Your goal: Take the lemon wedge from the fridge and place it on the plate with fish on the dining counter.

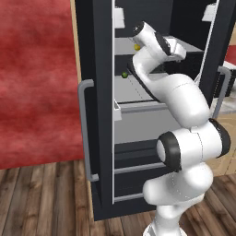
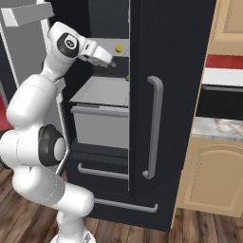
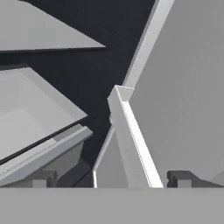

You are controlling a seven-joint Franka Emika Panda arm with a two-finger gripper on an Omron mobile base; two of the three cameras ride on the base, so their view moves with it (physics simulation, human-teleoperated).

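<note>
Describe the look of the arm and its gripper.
The arm is glossy white, built of rounded, bulbous segments with dark rings and caps at the joints. No cables show. The gripper is a pale, blocky hand ending in two small dark finger tips.

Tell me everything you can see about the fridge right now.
The tall black double-door fridge stands open, its doors swung outward. Long grey bar handles run down the doors, with grey-handled drawers below. Inside are pale grey shelves; a tiny bright yellow lemon wedge lies on an upper one and a small round green ball on the shelf beneath. The white arm reaches in, its open claw beside the upper shelf, holding nothing.
</note>
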